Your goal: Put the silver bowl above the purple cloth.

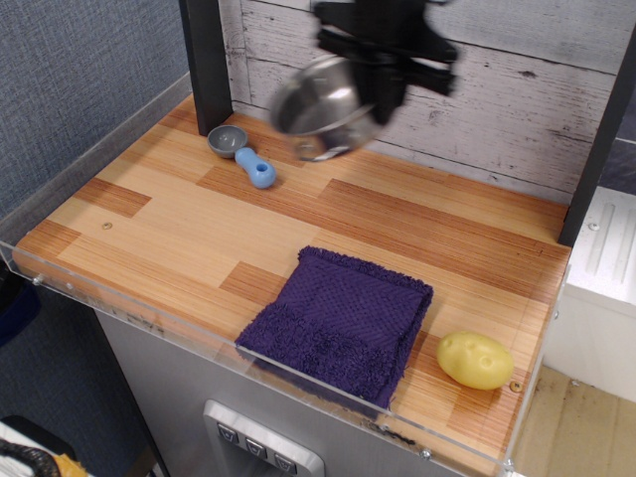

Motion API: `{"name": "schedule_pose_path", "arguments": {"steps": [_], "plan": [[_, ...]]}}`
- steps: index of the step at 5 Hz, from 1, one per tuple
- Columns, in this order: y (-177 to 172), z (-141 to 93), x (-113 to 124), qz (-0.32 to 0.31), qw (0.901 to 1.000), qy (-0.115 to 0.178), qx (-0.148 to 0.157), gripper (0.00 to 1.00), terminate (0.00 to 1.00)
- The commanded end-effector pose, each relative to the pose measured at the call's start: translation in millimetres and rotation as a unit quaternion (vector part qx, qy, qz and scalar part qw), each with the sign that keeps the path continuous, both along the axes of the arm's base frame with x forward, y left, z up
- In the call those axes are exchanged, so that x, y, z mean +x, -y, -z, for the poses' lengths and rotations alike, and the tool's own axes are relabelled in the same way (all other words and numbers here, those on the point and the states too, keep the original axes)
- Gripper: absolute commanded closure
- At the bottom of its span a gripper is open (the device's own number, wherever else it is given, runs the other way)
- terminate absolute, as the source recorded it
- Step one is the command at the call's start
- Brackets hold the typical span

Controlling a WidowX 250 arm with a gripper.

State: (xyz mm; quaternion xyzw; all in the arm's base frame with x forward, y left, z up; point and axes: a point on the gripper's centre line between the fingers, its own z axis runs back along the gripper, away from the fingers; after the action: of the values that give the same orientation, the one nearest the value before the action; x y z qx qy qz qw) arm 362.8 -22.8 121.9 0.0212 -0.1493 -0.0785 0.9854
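The silver bowl hangs tilted in the air, well above the back of the wooden table, blurred by motion. My gripper is shut on its right rim and carries it. The purple cloth lies flat at the front middle of the table, below and nearer the camera than the bowl. The fingertips are hard to make out in the blur.
A grey-and-blue scoop lies at the back left. A yellow potato sits at the front right corner. A clear acrylic rim edges the table. A dark post stands at the back left, a plank wall behind.
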Motion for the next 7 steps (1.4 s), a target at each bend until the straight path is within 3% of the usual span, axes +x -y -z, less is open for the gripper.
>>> {"name": "schedule_pose_path", "arguments": {"steps": [1,4,6,7], "plan": [[49,5,1,0.057,0.9982,0.011,0.009,1.0,0.0],[84,58,-1,0.104,0.9939,-0.029,0.022,1.0,0.0],[91,83,-5,0.094,0.9939,-0.049,0.032,1.0,0.0],[92,83,-6,0.095,0.9934,-0.058,0.028,0.0,0.0]]}}
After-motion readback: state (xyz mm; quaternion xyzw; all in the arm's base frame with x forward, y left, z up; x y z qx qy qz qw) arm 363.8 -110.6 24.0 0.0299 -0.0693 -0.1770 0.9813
